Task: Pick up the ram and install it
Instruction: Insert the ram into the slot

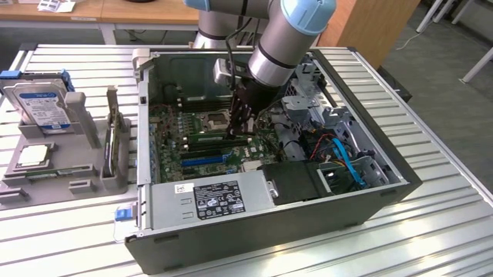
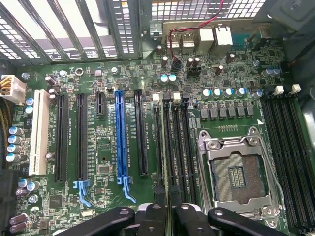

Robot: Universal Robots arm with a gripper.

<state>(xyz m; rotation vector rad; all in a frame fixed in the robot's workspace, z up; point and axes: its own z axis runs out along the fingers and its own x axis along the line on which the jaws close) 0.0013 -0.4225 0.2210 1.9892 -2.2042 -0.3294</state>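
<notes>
An open computer case (image 1: 370, 190) lies on its side on a ribbed metal table (image 1: 62, 242), near the middle of the exterior view. The arm (image 1: 285, 46) comes down from the upper middle of that frame and reaches into the case. Its gripper (image 1: 240, 134) sits low over the motherboard (image 1: 173, 135), just left of the frame's centre.

The ram (image 1: 209, 138) shows as a thin green strip standing on edge. It reaches from the gripper toward the exterior view's left, above the blue slot (image 1: 204, 161) and below the processor socket (image 1: 216, 120). It is right at the black memory slots; whether it is seated in one cannot be told.

In the wrist view the gripper (image 2: 170, 219) has its dark fingers (image 2: 153, 221) drawn close together, clenched on the ram (image 2: 168, 162), which is seen edge-on as a thin line. It runs along the memory slots (image 2: 179, 147), between the blue slot (image 2: 120, 132) and the processor socket (image 2: 238, 174), whose metal frame is empty.

At the exterior view's left, a grey tray (image 1: 31, 190) on the table holds an upright hard drive (image 1: 43, 104). The power supply (image 1: 208, 199), with its label, fills the case's near corner.
</notes>
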